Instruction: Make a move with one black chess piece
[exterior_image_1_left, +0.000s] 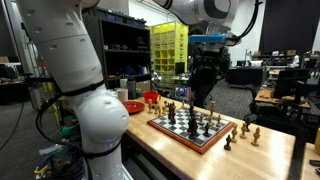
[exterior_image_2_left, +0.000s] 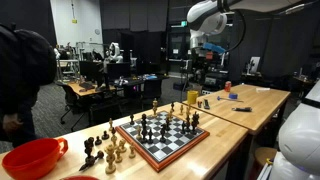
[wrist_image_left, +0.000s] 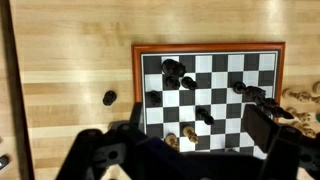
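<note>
A chessboard with a red-brown rim lies on the wooden table and shows in both exterior views. Black pieces stand on it, three close together, one at the left edge, one in the middle and several to the right. Two light pieces stand near the bottom edge. My gripper hangs high above the board, open and empty, with its fingers spread wide. It also shows in both exterior views.
One loose black piece lies on the table left of the board. Captured pieces stand beside the board. A red bowl sits on the table near the board. Desks and shelves stand behind.
</note>
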